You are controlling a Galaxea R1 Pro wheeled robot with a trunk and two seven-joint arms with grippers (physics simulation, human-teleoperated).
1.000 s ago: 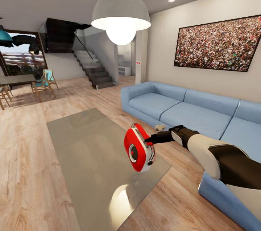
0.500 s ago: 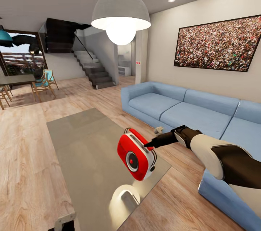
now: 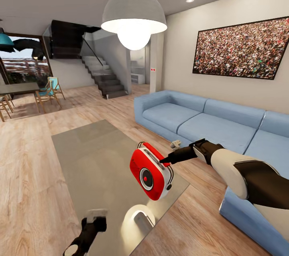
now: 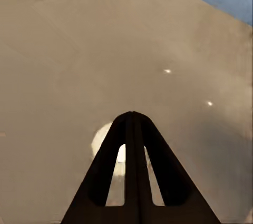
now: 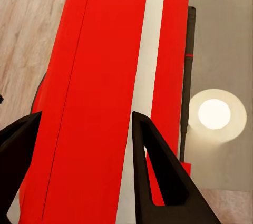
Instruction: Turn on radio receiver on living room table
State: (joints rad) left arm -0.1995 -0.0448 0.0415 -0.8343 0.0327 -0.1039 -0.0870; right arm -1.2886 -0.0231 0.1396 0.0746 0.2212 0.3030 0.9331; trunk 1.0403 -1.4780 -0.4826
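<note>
We hold the radio receiver (image 3: 151, 174) in the right gripper (image 3: 165, 161), clamped on its body, tilted above the desk (image 3: 92, 159) near the edge facing the sofa (image 3: 208, 123). Our left gripper (image 3: 95, 216), its fingers pressed together, is below the radio. We should keep the radio steady and bring this gripper slowly to the dial.

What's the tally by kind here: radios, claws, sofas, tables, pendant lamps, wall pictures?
radio receiver: 1
claws: 2, right claw and left claw
blue sofa: 1
tables: 2, grey coffee table and dark dining table
pendant lamps: 2, white dome lamp and teal lamp
framed crowd picture: 1
Total: 9
</note>
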